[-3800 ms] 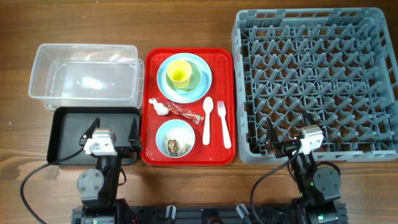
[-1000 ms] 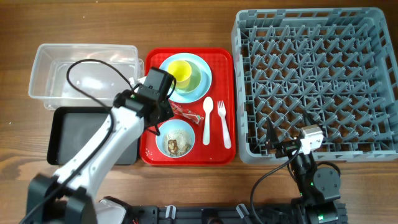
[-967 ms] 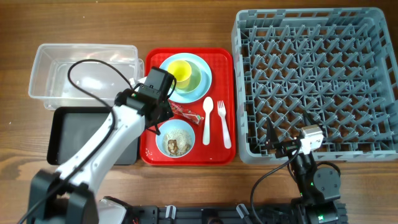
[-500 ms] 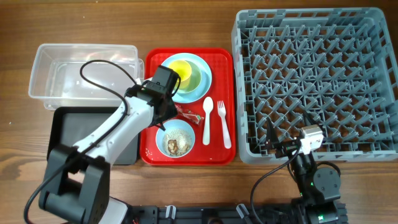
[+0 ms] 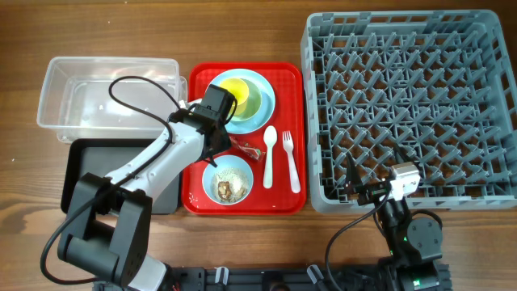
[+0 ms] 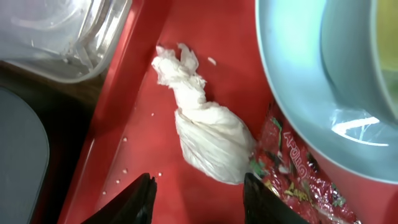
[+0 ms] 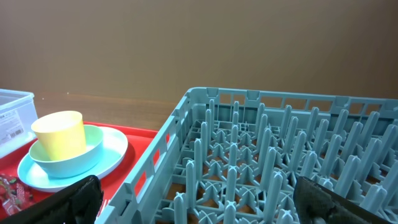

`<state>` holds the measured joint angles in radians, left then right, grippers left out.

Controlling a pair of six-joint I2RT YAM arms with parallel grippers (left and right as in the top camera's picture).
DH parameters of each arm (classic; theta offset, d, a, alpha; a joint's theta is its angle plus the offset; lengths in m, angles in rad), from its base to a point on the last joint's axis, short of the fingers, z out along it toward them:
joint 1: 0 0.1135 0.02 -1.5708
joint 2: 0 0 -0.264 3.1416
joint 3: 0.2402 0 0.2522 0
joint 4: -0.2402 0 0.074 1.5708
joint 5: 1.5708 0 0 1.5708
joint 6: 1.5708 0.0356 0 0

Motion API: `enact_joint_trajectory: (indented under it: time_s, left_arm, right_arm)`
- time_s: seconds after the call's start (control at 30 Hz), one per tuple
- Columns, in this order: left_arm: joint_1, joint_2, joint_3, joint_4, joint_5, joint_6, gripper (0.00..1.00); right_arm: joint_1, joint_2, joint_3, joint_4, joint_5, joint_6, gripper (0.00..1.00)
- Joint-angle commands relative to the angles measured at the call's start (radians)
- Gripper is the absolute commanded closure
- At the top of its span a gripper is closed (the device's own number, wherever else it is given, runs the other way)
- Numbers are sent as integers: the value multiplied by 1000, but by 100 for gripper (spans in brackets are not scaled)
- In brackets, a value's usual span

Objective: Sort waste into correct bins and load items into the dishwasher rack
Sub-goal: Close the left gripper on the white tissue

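The left claw (image 6: 202, 200) is held open, with its two fingers apart. Just ahead of the fingers, the white tissue (image 6: 205, 140) is seen lying on the red tray (image 6: 149, 81). The tissue is long and twisted. In the wrist view it is laid on a slant, thin end up and left, fat end down and right. The fat end is pressed against the red wrapper (image 6: 292, 177), beside the blue plate (image 6: 286, 93). The clear tub (image 6: 62, 31) and black tray (image 6: 18, 155) are seen on the left. The right claw (image 7: 208, 202) is held open too, by the grey rack (image 7: 261, 130).
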<state>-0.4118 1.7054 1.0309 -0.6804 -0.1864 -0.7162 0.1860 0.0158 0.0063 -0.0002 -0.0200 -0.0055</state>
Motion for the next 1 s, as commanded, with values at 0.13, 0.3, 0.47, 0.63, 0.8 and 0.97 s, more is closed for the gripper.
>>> enact_joint_trajectory:
  time_s: [0.13,0.3,0.47,0.63,0.8,0.97]
  left_arm:
    - [3,10,-54,92,-28,5,53]
    - [3,10,-71,125,-28,5,53]
    - [3,10,-71,136,-28,4,59]
    - [3,10,-72,136,-28,5,64]
    - [3,10,-92,162,-29,4,63]
    - [3,10,-117,188,-33,4,63]
  right_arm:
    - [-4,-2,-1,5,-4,-6,0]
    - [-4,-2,-1,5,-4,-6,0]
    - [-4,-2,-1,5,-4,-6,0]
    - [-4,-2,-1,5,-4,-6,0]
    - [-4,-2,-1,5,-4,-6,0]
    - [-4,-2,-1,5,-4,-6,0]
